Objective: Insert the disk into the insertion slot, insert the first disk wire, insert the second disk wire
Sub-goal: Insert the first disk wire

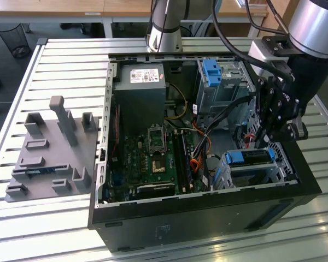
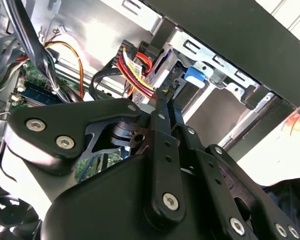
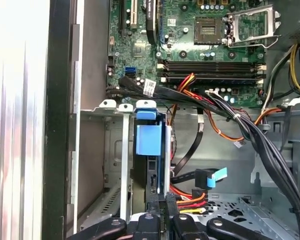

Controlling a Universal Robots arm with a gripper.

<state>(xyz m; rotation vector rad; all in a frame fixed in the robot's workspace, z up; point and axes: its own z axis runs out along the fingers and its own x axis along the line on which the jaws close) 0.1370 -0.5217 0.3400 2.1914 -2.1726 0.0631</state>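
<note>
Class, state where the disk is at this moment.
The disk sits in the insertion slot at the exterior view's right, inside the computer case, just beneath the gripper and to the right of the motherboard.

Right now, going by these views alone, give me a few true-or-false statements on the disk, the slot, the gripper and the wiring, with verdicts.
1. The disk sits inside the insertion slot. True.
2. The gripper is raised high above the computer case. False: it is down inside the case, right beside the disk.
3. Red and yellow wires run up close to the gripper. True.
4. A cooler covers the processor socket. False: the socket is bare.
</note>
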